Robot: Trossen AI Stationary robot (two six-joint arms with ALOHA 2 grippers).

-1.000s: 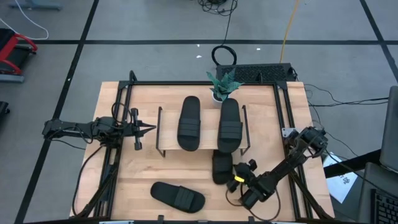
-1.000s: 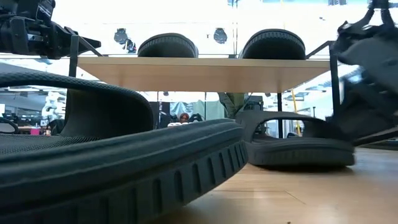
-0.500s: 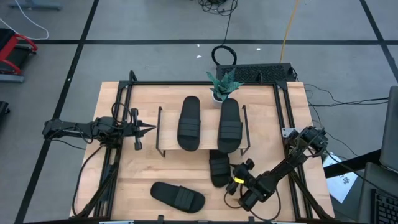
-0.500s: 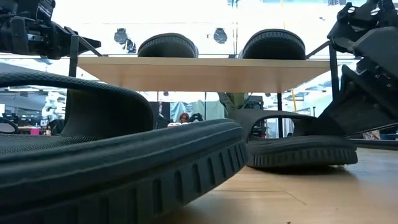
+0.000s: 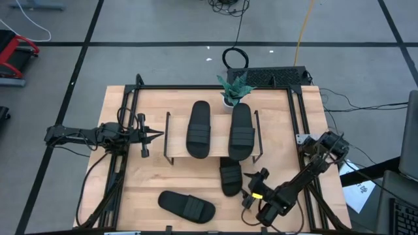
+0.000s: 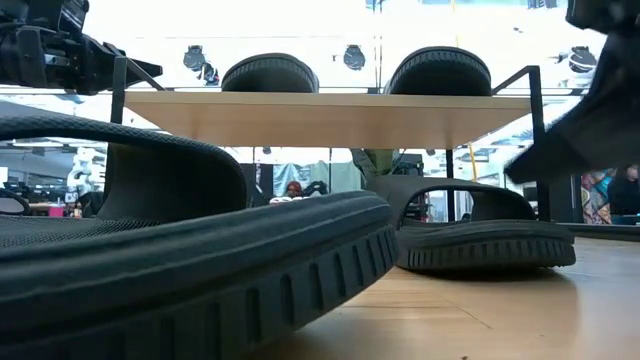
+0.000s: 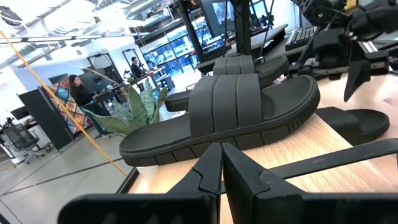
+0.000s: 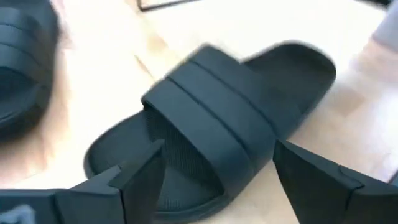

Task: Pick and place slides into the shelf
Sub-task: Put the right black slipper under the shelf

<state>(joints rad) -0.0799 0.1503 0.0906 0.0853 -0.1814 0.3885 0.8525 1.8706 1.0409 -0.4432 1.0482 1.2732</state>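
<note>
Two slides (image 5: 220, 129) sit on the shelf (image 5: 174, 132); the right gripper (image 5: 251, 189), fingers spread and empty, has backed off the third slide (image 5: 230, 177), now tucked partly underneath.

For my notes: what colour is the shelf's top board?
Light wood, clearest in the high view.

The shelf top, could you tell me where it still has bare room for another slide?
The shelf has bare strips left of its two slides and between them; right of them it is tight. Below, the third slide fills the right side, leaving the left free.
</note>
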